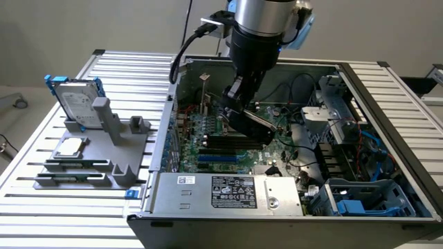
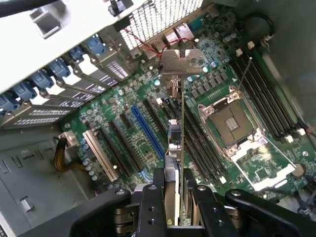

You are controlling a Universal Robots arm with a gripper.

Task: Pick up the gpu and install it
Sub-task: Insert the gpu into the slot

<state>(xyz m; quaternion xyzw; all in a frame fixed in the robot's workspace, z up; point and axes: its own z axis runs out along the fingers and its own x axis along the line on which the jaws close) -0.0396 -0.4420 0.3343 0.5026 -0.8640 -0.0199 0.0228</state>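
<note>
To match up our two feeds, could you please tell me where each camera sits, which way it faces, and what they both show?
Exterior view: a raised camera looking down at the open computer case on a slatted table; the arm reaches into it.
Wrist view: on the wrist, looking down along the pincer at the motherboard; its fingers show.
Shared: the graphics card held in the pincer, over the motherboard.

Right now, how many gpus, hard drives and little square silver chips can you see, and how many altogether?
gpu, held in the gripper: 1
hard drive, upright on the grey stand: 1
square silver chip, lying on the grey stand: 1
Total: 3
</note>
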